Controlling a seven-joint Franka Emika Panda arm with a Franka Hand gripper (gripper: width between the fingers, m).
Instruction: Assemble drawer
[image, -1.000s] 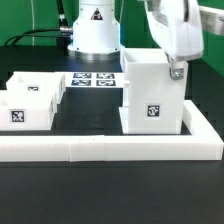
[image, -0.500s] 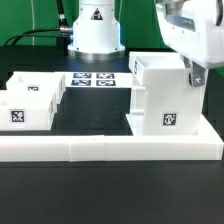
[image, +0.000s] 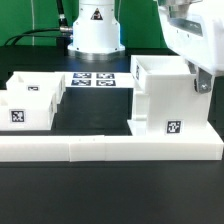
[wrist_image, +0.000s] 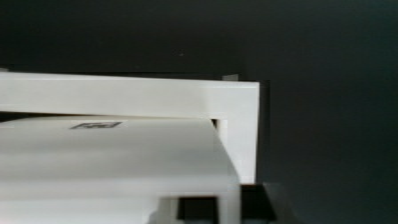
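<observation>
The drawer's large white cube-like housing (image: 165, 100) stands upright at the exterior view's right, inside the corner of the border bar, with a square tag low on its front face. My gripper (image: 200, 80) is shut on the top of its right wall. In the wrist view the housing (wrist_image: 125, 100) takes up the lower left, and my gripper (wrist_image: 228, 205) has one dark finger on each side of the thin wall. Two small open-topped trays, one in front (image: 25, 108) and one behind (image: 42, 86), sit at the left with tags facing out.
The long low white L-shaped border bar (image: 100, 150) runs along the front and turns back at the right. The marker board (image: 95, 80) lies flat at the back centre. The arm's white base (image: 93, 30) stands behind it.
The housing has slid toward the exterior view's right with my gripper on its wall, and now sits closer to the bar's right end. The trays have not moved.
</observation>
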